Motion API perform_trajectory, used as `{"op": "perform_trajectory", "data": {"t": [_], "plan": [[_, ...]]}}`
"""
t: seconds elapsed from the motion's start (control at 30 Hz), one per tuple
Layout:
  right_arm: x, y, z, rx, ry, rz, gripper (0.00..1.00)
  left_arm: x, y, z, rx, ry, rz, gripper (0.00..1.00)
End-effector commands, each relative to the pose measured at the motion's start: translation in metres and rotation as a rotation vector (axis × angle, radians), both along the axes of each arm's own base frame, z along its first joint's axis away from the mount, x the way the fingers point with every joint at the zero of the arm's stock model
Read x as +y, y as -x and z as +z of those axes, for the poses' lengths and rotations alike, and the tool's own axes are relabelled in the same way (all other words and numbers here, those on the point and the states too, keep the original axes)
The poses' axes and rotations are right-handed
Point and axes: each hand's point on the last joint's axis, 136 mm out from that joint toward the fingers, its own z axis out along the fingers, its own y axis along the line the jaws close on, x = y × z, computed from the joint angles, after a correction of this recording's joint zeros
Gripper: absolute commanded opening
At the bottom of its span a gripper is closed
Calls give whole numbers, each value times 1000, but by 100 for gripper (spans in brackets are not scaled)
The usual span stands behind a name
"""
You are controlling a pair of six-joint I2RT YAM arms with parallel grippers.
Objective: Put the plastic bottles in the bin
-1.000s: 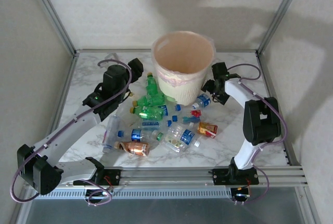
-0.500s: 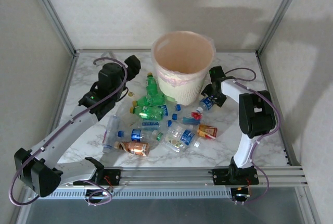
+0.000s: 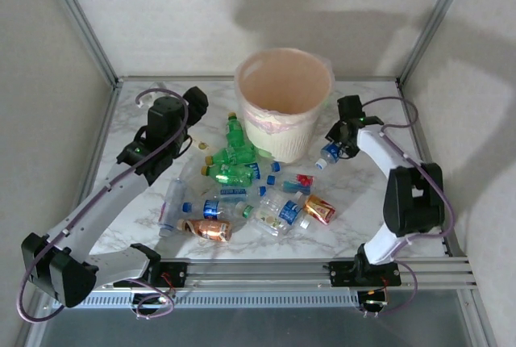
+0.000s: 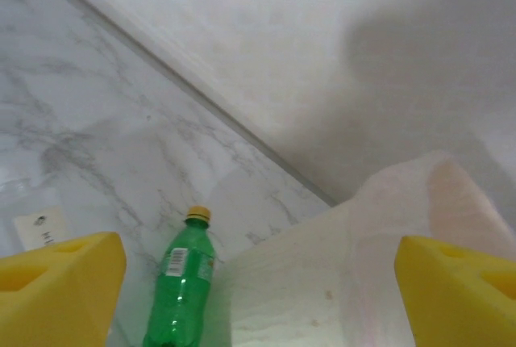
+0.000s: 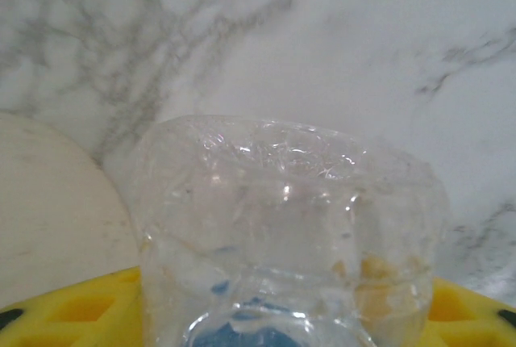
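1. Right gripper [image 3: 339,144] sat just right of the bin [image 3: 278,125], its yellow pads [image 5: 72,307] pressed against both sides of a clear bottle [image 5: 282,202]. I read that as a grip taken near one end, with the white-capped end sticking out toward the bin's base.
2. That bottle looked thin and crumpled. I judged a hold so near one end could let it twist or squirt out once it was raised.
3. The bin's wall rose right beside the bottle, and its rim stood well above. A lift that drifted inward could knock the bottle on the rim or snag the pinkish liner [image 3: 321,63] and drag it.
4. My left gripper [image 3: 196,103] waited left of the bin, fingers [image 4: 56,282] spread wide with nothing between them. A green bottle [image 4: 179,290] lay at the bin's left foot.
5. In front of the bin, the remaining bottles [image 3: 242,194] lay scattered on the table [image 3: 363,218]. A dropped bottle could land among them and scatter them further.
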Motion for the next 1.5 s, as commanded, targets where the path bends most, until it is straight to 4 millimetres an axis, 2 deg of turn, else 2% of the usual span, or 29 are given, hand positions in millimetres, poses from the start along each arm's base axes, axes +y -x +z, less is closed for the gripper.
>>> {"op": "perform_trajectory", "data": {"t": [0.0, 0.07, 0.17, 0.27, 0.4, 0.53, 0.67, 0.73, 0.83, 0.97, 1.13, 1.2, 1.37, 1.47], "plan": [[-17, 7, 55, -93, 60, -20, 52, 29, 5, -44, 135, 10, 102, 85], [-23, 12, 83, -142, 79, -31, 51, 37, 6, -55, 158, 29, 119, 84], [-24, 16, 135, -256, 64, -33, 51, 40, 7, -63, 174, 25, 130, 83], [-11, 11, 189, -388, 3, 11, 50, 38, 6, -72, 181, 37, 124, 82], [20, 4, 259, -583, -89, 103, 50, 35, 9, -84, 191, 65, 119, 81], [46, -4, 310, -716, -175, 192, 50, 37, 11, -92, 203, 40, 117, 81], [80, -20, 338, -776, -238, 301, 50, 41, 13, -109, 242, 8, 130, 82], [93, -25, 345, -794, -246, 332, 50, 41, 13, -115, 259, 4, 131, 83], [111, -36, 342, -778, -222, 366, 50, 41, 12, -123, 280, -7, 136, 83], [125, -50, 327, -736, -168, 384, 51, 43, 12, -132, 304, -30, 145, 84], [129, -60, 301, -677, -103, 378, 56, 45, 13, -137, 319, -43, 150, 85], [128, -60, 293, -659, -93, 374, 63, 46, 13, -138, 320, -49, 154, 86], [123, -57, 289, -657, -81, 357, 80, 47, 15, -146, 337, -54, 157, 90], [120, -55, 290, -654, -69, 351, 82, 47, 16, -149, 343, -59, 158, 96]]}}
